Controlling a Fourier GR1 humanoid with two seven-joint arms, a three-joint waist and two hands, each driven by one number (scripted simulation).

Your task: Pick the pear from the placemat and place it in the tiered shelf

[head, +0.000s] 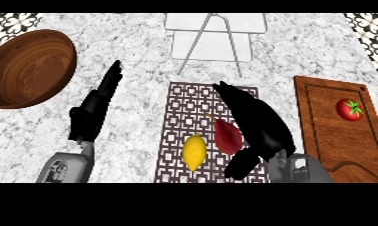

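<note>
My right hand (258,125) hung spread over the placemat (184,105), thumb apart from straight fingers. The red pear (227,136) lay on the mat just beside its palm, a lemon (194,152) alongside. My left hand (92,110) rested open, left of the mat. Beyond stood the tiered shelf (244,22). A wooden bowl (33,67) sat far left, and a tomato (350,109) lay on the cutting board (317,135).

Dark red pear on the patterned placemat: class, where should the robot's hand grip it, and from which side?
Probably across its broad belly, from its right: the dark red pear lies flat, thin stem pointing away, the open right hand is beside it there, and the yellow lemon crowds its left.
</note>
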